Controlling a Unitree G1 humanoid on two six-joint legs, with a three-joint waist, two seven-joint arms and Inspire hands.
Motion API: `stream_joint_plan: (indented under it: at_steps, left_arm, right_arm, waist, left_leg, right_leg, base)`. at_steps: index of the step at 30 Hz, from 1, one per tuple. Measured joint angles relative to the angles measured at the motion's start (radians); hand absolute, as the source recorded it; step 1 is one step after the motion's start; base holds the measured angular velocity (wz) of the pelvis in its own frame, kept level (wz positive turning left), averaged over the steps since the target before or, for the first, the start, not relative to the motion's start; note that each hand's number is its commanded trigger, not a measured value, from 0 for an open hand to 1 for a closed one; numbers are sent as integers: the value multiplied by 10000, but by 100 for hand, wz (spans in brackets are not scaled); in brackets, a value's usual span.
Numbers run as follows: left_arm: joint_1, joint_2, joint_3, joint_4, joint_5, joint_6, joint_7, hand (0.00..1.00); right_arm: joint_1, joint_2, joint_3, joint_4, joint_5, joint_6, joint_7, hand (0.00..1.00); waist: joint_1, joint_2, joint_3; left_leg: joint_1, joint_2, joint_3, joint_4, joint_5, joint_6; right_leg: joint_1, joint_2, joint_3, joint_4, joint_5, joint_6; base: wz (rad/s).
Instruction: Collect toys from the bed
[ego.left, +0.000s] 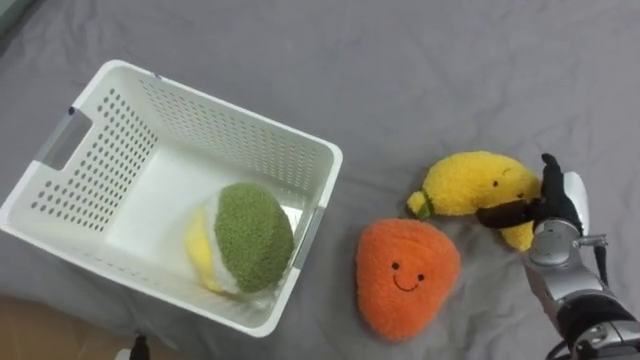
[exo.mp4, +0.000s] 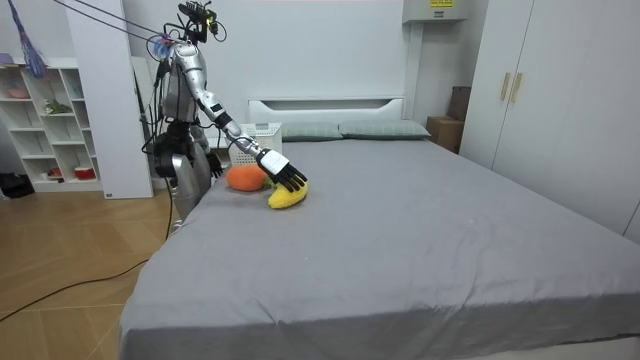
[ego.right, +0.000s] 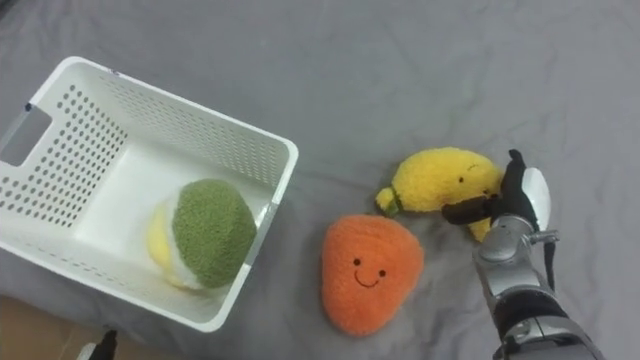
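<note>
A yellow banana-shaped plush toy (ego.left: 470, 185) lies on the grey bed. My right hand (ego.left: 552, 210) is open around its right end, with the thumb laid across the front and the fingers on the far side. An orange plush toy with a smiling face (ego.left: 405, 275) lies just left of and nearer than the banana, touching nothing else. A white perforated basket (ego.left: 230, 105) stands at the left, holding a green, yellow and white plush toy (ego.left: 250, 235). In the room view my left hand (exo.mp4: 212, 163) hangs low at my side.
I stand at the bed's side, near its head, in the room view, with my right arm stretched over the grey sheet (exo.mp4: 420, 220). Pillows (exo.mp4: 375, 130) lie at the headboard. The basket's near rim (ego.left: 225, 318) sits close to the bed edge.
</note>
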Motion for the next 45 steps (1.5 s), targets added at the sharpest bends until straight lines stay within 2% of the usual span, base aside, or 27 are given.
stream_joint_plan:
  at_steps: [9,14,15,16,17,18,19,22,27,30,45]
  left_arm:
    - [-124,32,4,13,6,4,-281,0]
    - [-166,34,-1,183,-184,69,-454,0]
    - [-179,36,-12,314,-210,79,-472,0]
    - [-169,35,-35,431,-302,86,-478,0]
    - [-150,36,-36,472,-344,100,-483,0]
    - [-123,50,-42,505,-360,128,-485,0]
    - [-130,78,-75,507,-368,129,-484,0]
    - [-189,201,-412,495,-368,114,-472,0]
    - [-226,227,-432,425,-369,62,-443,0]
    - [-248,229,-551,378,-371,57,-389,0]
    - [-344,238,-631,379,-613,-15,-474,0]
  right_arm:
    - [-15,-114,2,269,-2,50,10,0]
    - [-95,-215,82,627,-1306,145,26,0]
    - [-137,-241,351,895,-1697,158,32,9]
    - [-143,-242,521,1028,-1992,162,43,43]
    - [-142,-254,617,1062,-2107,163,43,53]
    - [-143,-315,863,1181,-2372,156,41,81]
    - [-144,-400,1086,1275,-2490,169,35,100]
    - [-164,-601,1378,1289,-2745,248,-1,100]
    - [-156,-897,1692,1298,-2893,318,-106,100]
    - [-146,-895,1952,1302,-3051,376,-98,100]
    - [166,-886,1932,1296,-3085,323,20,100]
  waist:
    - [369,1,3]
    - [375,91,65]
    - [400,95,69]
    - [420,95,69]
    - [421,95,69]
    - [422,96,70]
    - [432,93,70]
    - [473,86,71]
    - [575,42,80]
    - [631,25,84]
    - [625,12,72]
  left_leg:
    - [-40,-7,-19,33,2,3]
    - [-195,-10,-170,196,1,4]
    - [-206,-12,-190,191,3,4]
    - [-205,-7,-196,191,6,8]
    - [-211,-6,-223,193,8,9]
    - [-225,-5,-254,194,17,11]
    - [-243,-7,-266,194,32,13]
    - [-254,-9,-292,198,53,9]
    - [-262,-10,-302,218,59,5]
    - [-270,-11,-310,222,62,1]
    - [-307,-9,-420,356,62,1]
  right_leg:
    - [-8,-18,-10,-2,0,0]
    - [-7,-44,-216,-1,2,-3]
    - [-9,-43,-259,-2,3,-5]
    - [-8,-44,-263,0,3,-6]
    - [-9,-44,-267,0,3,-6]
    - [-9,-46,-282,1,4,-6]
    - [-9,-49,-304,4,4,-7]
    - [-9,-49,-333,8,9,-14]
    - [1,-36,-341,9,14,-24]
    - [1,-32,-351,8,17,-28]
    - [91,-47,-492,14,34,-55]
  base:
    - [0]
    - [10]
    - [8]
    - [5]
    - [0]
    - [6]
    - [8]
    - [3]
    - [0]
    - [0]
    - [2]
